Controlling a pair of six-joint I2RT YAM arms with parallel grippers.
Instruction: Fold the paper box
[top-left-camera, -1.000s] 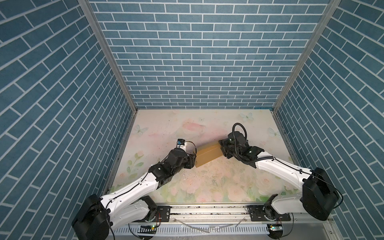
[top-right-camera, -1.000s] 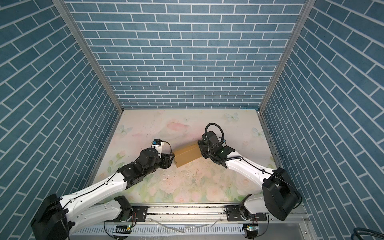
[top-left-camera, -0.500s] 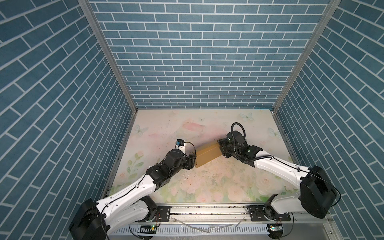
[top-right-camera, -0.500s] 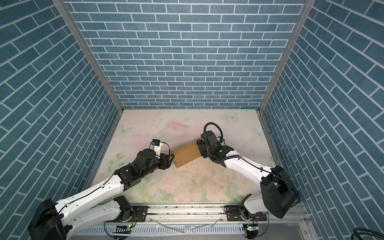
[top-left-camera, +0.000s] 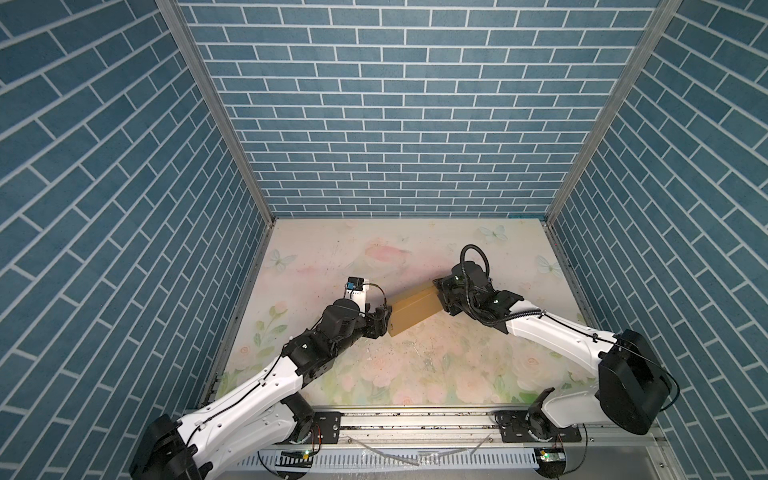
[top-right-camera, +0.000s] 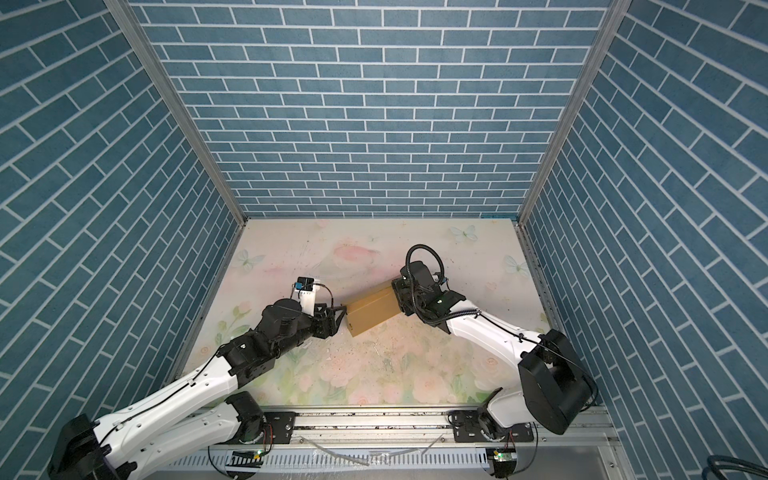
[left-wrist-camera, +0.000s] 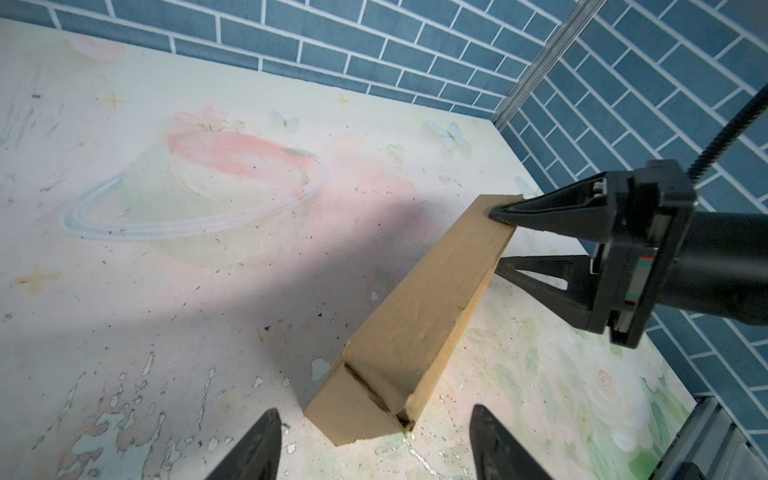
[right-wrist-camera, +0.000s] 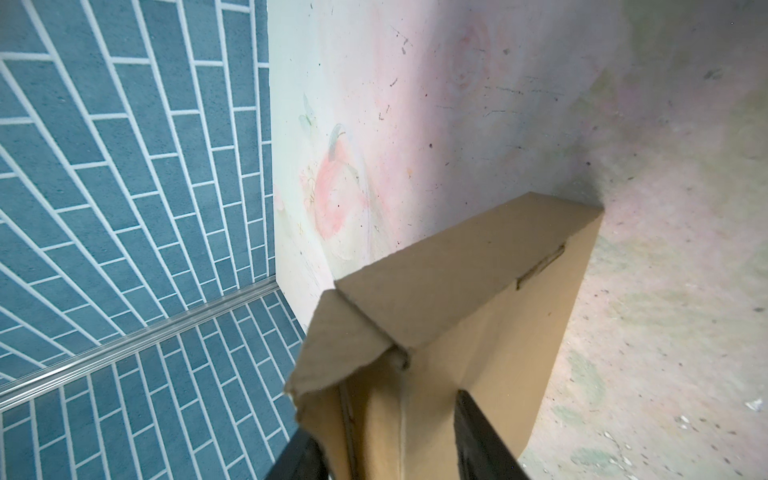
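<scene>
I see the paper box (top-left-camera: 415, 309) plain brown, still open at the right gripper's end, mid floral mat (top-left-camera: 415, 374) | right gripper (left-wrist-camera: 496, 242) clamps one end | left gripper (left-wrist-camera: 374, 415) spread wide astride the other, not touching | clamped end hidden in both top views

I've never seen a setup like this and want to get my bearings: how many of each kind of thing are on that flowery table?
cardboard box: 1
robot arms: 2
pincers: 2
Total: 5
</scene>
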